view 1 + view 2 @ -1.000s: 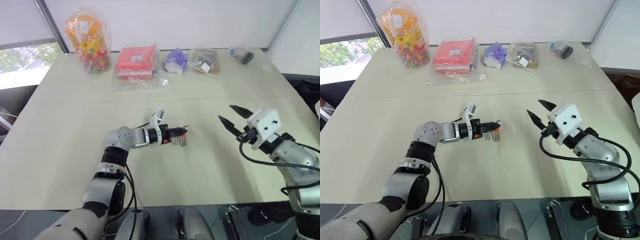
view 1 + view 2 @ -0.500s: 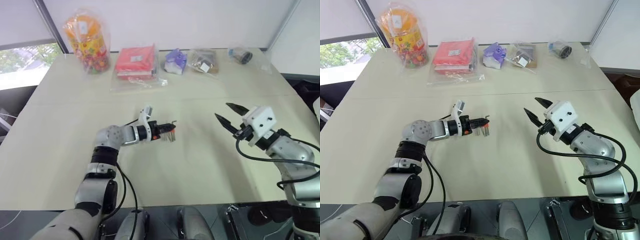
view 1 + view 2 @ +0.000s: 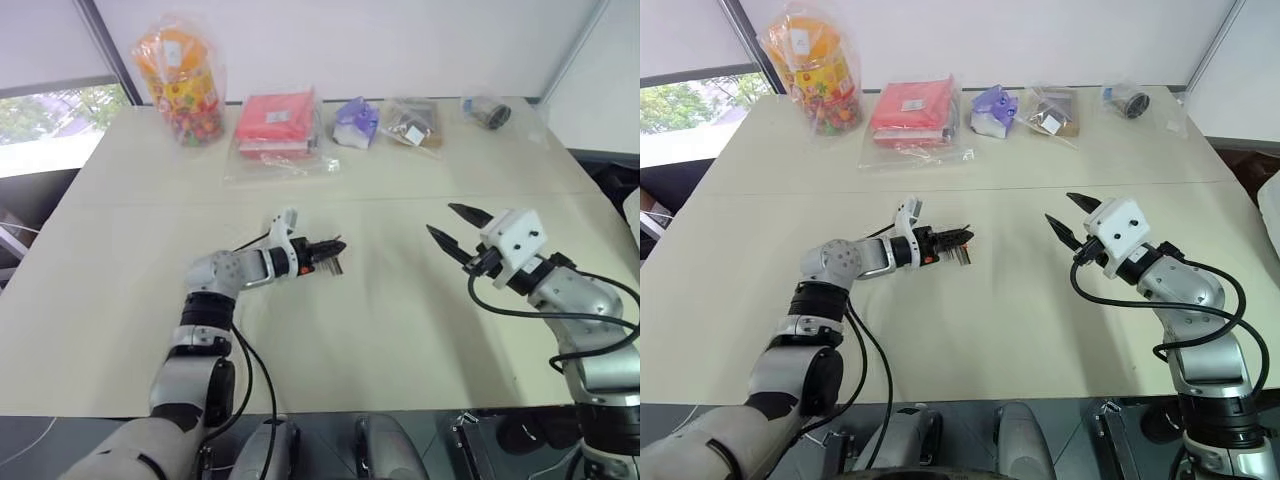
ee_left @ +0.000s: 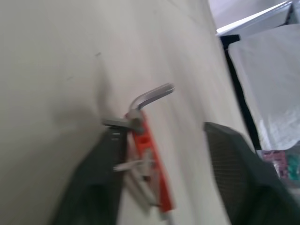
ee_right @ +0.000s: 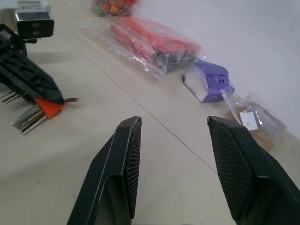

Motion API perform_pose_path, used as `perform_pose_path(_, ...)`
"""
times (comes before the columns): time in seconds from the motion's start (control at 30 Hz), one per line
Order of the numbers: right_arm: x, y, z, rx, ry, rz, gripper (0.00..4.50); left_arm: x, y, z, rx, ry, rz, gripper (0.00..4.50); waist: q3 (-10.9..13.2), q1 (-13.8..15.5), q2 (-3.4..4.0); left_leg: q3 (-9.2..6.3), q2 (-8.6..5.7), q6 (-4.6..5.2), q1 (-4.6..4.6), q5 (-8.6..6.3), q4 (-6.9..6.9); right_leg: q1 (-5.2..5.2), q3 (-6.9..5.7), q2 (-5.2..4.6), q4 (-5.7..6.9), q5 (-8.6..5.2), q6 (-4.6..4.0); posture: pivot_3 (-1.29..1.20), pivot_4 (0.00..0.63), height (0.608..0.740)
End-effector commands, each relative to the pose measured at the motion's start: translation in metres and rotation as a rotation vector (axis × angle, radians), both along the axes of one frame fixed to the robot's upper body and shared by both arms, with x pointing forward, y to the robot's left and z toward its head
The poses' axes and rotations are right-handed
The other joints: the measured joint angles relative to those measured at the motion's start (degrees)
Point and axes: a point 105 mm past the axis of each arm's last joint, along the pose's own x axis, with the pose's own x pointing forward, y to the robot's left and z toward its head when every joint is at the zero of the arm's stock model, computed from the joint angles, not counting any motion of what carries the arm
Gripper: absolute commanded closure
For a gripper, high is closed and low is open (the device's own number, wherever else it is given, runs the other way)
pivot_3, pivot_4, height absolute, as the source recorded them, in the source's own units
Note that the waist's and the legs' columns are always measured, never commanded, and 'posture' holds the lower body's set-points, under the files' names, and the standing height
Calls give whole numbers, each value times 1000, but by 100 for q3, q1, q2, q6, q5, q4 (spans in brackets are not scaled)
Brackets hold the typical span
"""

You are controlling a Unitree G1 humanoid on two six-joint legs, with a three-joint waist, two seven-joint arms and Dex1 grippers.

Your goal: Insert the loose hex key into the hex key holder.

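- Left hand [image 3: 958, 238] reaches out level over the counter [image 3: 1040, 320], fingers spread, hex key holder [image 4: 149, 154] against one finger.
- Right hand [image 3: 1065, 217] hovers, released, empty.

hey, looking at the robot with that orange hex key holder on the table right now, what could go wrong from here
1. The left gripper stands open around the hex key holder, one finger against it, the other apart. The holder may slip or tip if the arm moves.

2. The bent hex key sticks out of the holder's end. How deep it sits cannot be seen; it could work loose.

3. The right gripper hangs open above the table, apart from the holder, so nothing steadies it.
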Motion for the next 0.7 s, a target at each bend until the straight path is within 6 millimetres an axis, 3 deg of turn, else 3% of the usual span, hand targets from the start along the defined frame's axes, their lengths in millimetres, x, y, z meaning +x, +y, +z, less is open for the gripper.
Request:
perform_pose_path(0.03, -3, 1, 11, -10, -53, 6, 2189, 2, -3, 9, -17, -20, -7, 41, 0, -9, 0, 0, 0, 0, 0, 0, 0, 0, 0, 1, 0, 0, 0, 0, 150, 740)
perform_pose_path(0.33, -4, 1, 8, -24, -50, 2, 2189, 3, 13, 10, 65, -46, -17, 41, 0, -32, 0, -1, 1, 0, 1, 0, -1, 0, 0, 3, 1, 0, 0, 0, 150, 740)
perform_pose_path(0.7, 3, 5, 12, -7, -65, 16, 2189, 4, 48, 16, 370, -304, -64, 41, -1, -19, 1, 0, 3, 0, 4, 0, -3, -1, 1, 3, 1, 0, 0, 0, 150, 740)
